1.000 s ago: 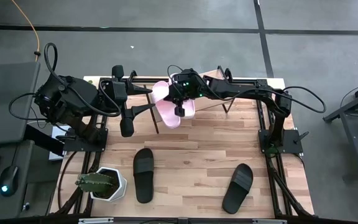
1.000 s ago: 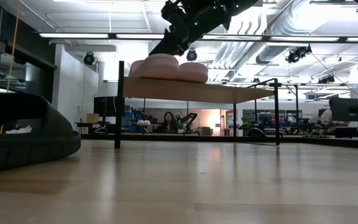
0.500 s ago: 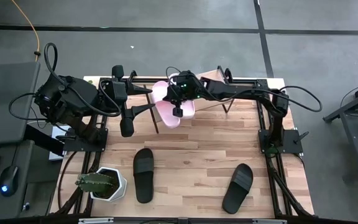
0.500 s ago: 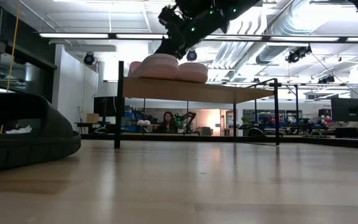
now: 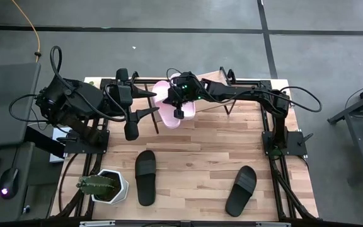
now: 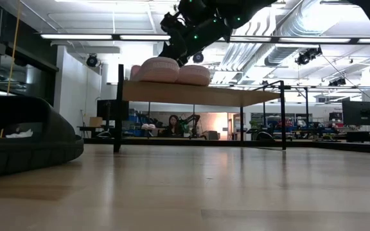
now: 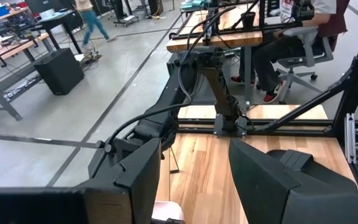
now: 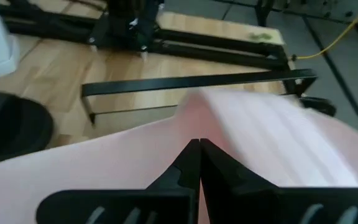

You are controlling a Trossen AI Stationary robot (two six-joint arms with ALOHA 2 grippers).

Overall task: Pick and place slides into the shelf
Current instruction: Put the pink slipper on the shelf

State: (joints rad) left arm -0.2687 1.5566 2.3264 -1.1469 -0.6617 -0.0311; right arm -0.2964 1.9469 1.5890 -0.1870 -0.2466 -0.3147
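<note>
Two pale pink slides (image 5: 167, 108) (image 5: 191, 106) lie side by side on the left end of the shelf (image 5: 214, 77) at the table's far side. In the low view they (image 6: 156, 68) (image 6: 195, 75) rest with their soles on the wood panel (image 6: 198, 94). My right gripper (image 5: 178, 114) is shut and sits low over the left pink slide (image 8: 278, 149). My left gripper (image 5: 152, 103) is open and empty just left of the shelf. Two black slides (image 5: 145, 177) (image 5: 241, 190) lie flat on the table near its front. My right gripper has its shut fingertips (image 8: 191, 155) against the top of the left pink slide (image 8: 166, 140), beside its ribbed strap. The fingers come from above, slanting toward the table's left. The slide lies flat on the shelf.
A white pot with a cactus (image 5: 103, 186) stands at the near left corner. The near black slide (image 6: 24, 141) fills the left of the low view. The black shelf legs (image 6: 117, 109) stand on the table. Bare wood lies between the shelf and the black slides.
My right gripper, shut, has gone a little toward the table's left. The pink slides and the shelf under them have slid slightly leftward with it.
</note>
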